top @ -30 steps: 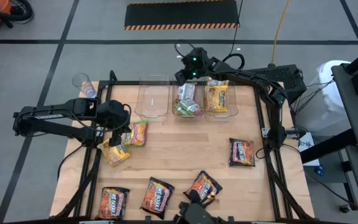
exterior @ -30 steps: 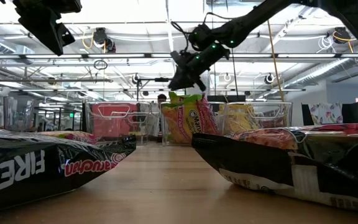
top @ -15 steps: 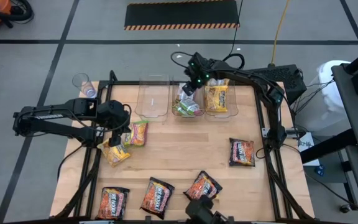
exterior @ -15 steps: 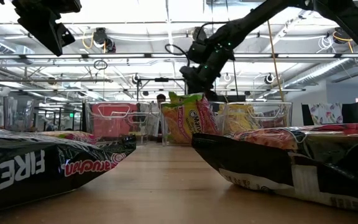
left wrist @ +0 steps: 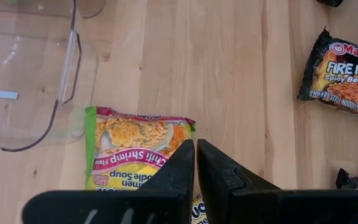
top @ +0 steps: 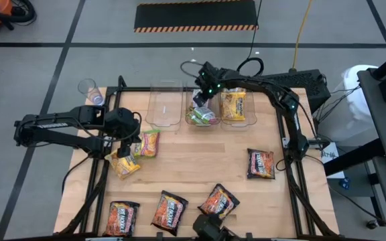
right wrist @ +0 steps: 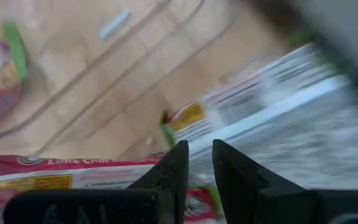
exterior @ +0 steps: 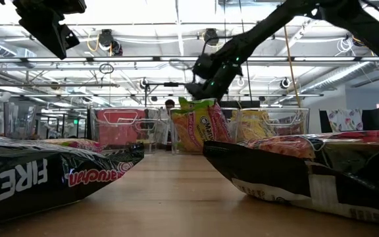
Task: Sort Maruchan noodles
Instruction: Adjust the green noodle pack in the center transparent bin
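From above, three clear bins stand in a row at the far edge of the table (top: pixel 200 167). I take the middle bin (top: pixel 187 119) as the landmark. The right gripper (top: pixel 205 90) hangs over it, above the green-edged packets (top: pixel 203 110) that lie inside. The bin to its right holds yellow packets (top: pixel 234 105), and the bin to its left (top: pixel 163 106) is empty. The left gripper (top: pixel 127 144) waits well to the left of the middle bin and nearer the front, above a green-edged packet (top: pixel 148 142) and a yellow packet (top: pixel 123 164). Three dark packets (top: pixel 261 163) lie toward the front edge, far from the bins, and a fourth lies apart at the right, nearer the bins.

In the low view, the right gripper (exterior: pixel 199 74) has come down to the tops of the packets standing in the middle bin, its fingertips hidden behind them.

In the left wrist view, the left fingers (left wrist: pixel 180 168) are almost together and hold nothing; the green-edged packet (left wrist: pixel 132 149) lies under them.

In the right wrist view, the right fingers (right wrist: pixel 169 171) stand a little apart with only air between them; a green-edged packet (right wrist: pixel 98 180) lies just below.

I judge that the drop into the middle bin is done. To do it well, the right arm should rise straight first, so that no packet is dragged out, and then go to a dark packet. The empty bin seems right for that colour.
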Available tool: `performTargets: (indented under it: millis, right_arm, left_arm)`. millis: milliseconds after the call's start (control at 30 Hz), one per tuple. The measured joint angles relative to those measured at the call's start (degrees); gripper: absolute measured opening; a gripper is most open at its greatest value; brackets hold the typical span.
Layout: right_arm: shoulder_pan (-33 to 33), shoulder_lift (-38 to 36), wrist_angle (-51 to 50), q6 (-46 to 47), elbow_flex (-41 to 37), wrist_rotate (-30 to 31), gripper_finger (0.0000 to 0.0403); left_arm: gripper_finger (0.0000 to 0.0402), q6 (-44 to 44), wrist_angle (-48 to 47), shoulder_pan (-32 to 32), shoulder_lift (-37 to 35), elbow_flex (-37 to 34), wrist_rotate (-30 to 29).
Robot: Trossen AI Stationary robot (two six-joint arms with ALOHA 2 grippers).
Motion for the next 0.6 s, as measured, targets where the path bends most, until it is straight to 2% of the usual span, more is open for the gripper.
performTargets:
  millis: [133, 433, 600]
  right_arm:
    - [1.58, 2.96, -0.07, -0.02, -0.11, -2.28, 0.0066]
    - [1.37, 3.17, -0.48, -0.4, -0.11, -2.18, 0.0066]
    - [1.12, 3.17, -0.76, -0.01, -0.1, 3.29, 0.0066]
  left_arm:
    - [0.0024, 0.0, -0.01, -0.01, 0.0, 0.0, 0.0]
    - [0.0024, -0.02, -0.02, -0.01, 0.0, 0.0, 0.02]
    - [0.0024, -0.17, -0.02, 0.0, 0.0, 0.0, 0.0]
